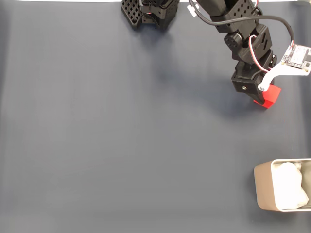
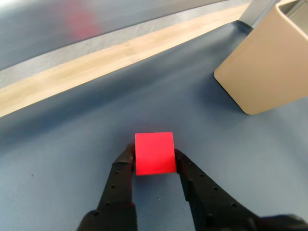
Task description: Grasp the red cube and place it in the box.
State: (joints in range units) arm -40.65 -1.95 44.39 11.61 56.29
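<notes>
In the wrist view, at the bottom centre of the frame, the tool (image 2: 154,161) is seen narrowed onto the cube (image 2: 154,153), with one black finger (image 2: 121,178) pressed against its left face and the other against its right. The cube is thus held between the two tips; whether it rests on the counter (image 2: 62,159) or is raised just clear of it cannot be told from either picture. The grasp is judged to be made, or very nearly so, while the carry and the release are left to do.

In the fixed view the cube (image 1: 270,96) is found at the upper right of the frame, partly covered by the arm's wrist and a white camera bracket (image 1: 273,74).

Farther off in the wrist view, at the upper right, the box (image 2: 269,67) is seen standing on the blue-grey counter, well apart from the cube. In the fixed view the box (image 1: 263,187) lies at the lower right corner, with white padding (image 1: 290,191) inside it and no cube in it. Beyond the counter's far edge a pale wooden strip (image 2: 120,53) is visible.
</notes>
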